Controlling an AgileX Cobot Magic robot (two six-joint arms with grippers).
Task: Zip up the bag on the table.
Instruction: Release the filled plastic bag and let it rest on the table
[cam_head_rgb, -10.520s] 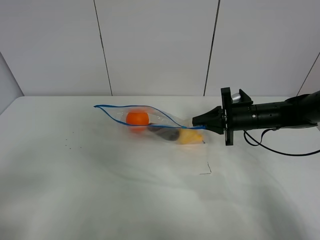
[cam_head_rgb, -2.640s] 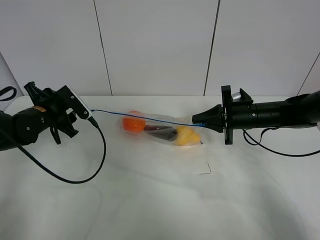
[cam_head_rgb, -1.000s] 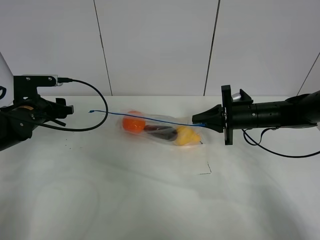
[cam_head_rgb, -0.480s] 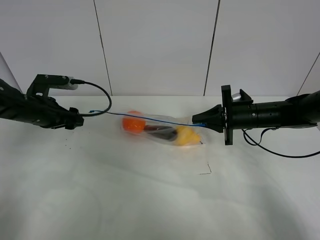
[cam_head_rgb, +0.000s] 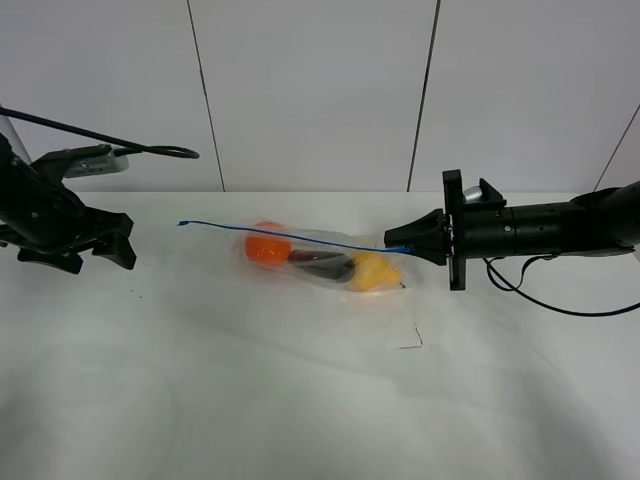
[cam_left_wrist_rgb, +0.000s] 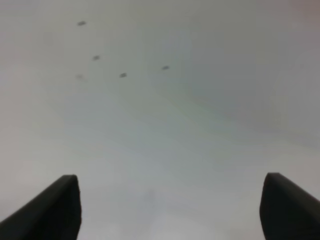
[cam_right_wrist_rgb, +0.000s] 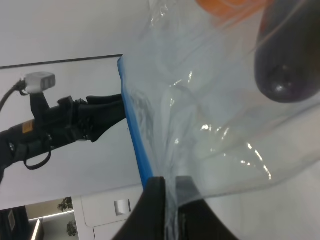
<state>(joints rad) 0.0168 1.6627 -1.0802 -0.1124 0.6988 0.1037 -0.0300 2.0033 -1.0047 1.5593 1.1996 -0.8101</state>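
**Zip bag held at one end, left arm clear.** The bag lies near the middle of the table. Through its clear film show an orange fruit, a dark item and a yellow item. The blue zipper strip runs as a taut line above them.

The right gripper is clamped on the bag's right corner. In the right wrist view its fingers are pressed together on the film just beside the strip. The left gripper has its jaws wide apart over bare table, well apart from the strip's free left end.

Whether the strip is sealed along its whole length cannot be told.

Likely hazards:
- The thin film could slide out of the right pinch if the strip is pulled leftward.
- The unsupported free end could fold or be missed by a badly aligned left grasp.
- A drag along the strip could shift the loaded bag instead of closing it.
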